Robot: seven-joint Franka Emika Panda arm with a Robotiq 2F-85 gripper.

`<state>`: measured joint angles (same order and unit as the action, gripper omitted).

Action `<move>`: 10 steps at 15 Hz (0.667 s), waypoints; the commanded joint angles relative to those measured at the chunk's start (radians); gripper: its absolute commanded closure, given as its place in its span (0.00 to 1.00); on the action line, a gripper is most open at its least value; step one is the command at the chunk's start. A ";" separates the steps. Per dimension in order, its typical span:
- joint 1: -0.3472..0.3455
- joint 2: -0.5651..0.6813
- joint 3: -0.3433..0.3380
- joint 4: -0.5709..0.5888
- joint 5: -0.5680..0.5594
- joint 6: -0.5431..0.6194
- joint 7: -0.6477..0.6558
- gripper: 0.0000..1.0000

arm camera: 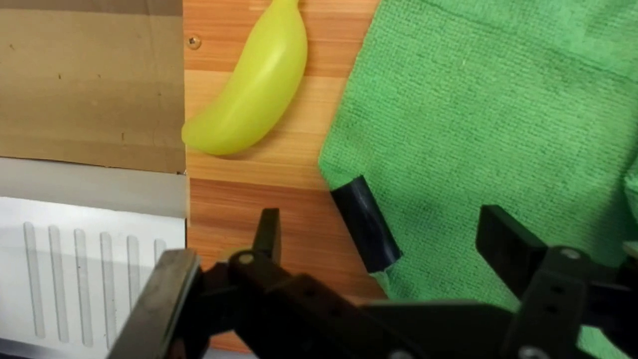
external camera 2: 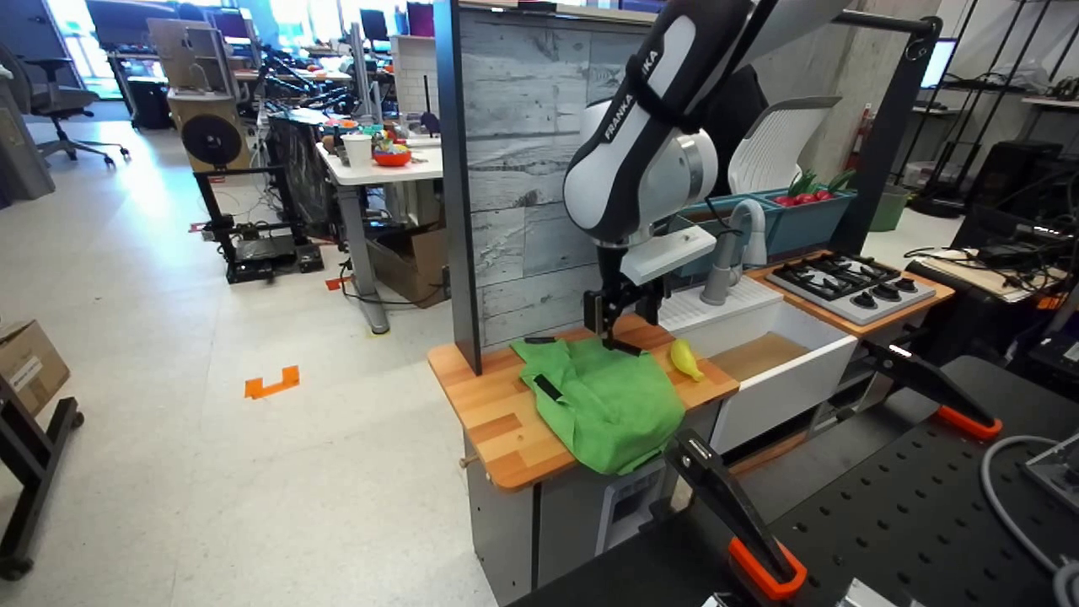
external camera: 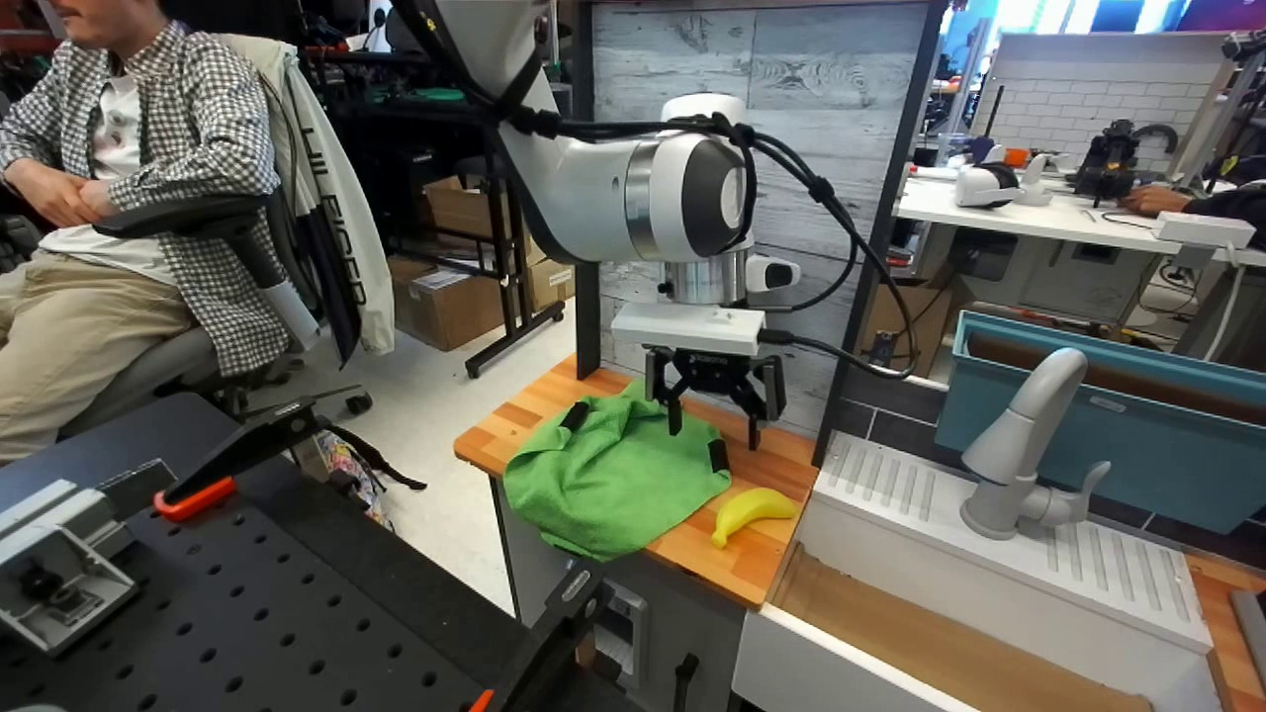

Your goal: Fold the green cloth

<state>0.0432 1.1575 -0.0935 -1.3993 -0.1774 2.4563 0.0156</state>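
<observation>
The green cloth [external camera: 618,485] lies spread and wrinkled on the wooden counter, its front part hanging over the front edge; it also shows in an exterior view [external camera 2: 620,405] and in the wrist view [arm camera: 463,114]. Black tape pieces [external camera: 718,455] sit on its edges, one near the banana and one at the far left [external camera: 574,416]. My gripper [external camera: 714,433] is open and empty above the cloth's sink-side edge. In the wrist view the gripper [arm camera: 380,219] has one finger over bare wood and the other over cloth, with a tape piece [arm camera: 366,224] between them in the picture.
A yellow banana [external camera: 754,512] lies on the counter [external camera 2: 480,413] between cloth and sink [external camera: 890,603]. A grey faucet [external camera: 1029,445] stands behind the sink. A grey plank wall panel [external camera: 841,129] rises behind the counter. A black clamp [external camera 2: 725,497] is near the front.
</observation>
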 commanded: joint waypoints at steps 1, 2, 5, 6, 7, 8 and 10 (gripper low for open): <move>0.001 0.055 -0.018 0.066 -0.025 0.014 -0.038 0.00; -0.002 0.062 -0.019 0.077 -0.025 0.009 -0.048 0.00; -0.014 0.083 -0.016 0.110 -0.028 0.002 -0.098 0.00; -0.018 0.089 -0.014 0.119 -0.029 0.003 -0.114 0.00; -0.023 0.096 -0.010 0.129 -0.031 0.006 -0.135 0.00; -0.026 0.102 -0.008 0.136 -0.032 0.007 -0.154 0.00; -0.035 0.111 0.001 0.144 -0.034 0.012 -0.196 0.00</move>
<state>0.0277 1.2238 -0.1063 -1.3191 -0.1808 2.4563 -0.1222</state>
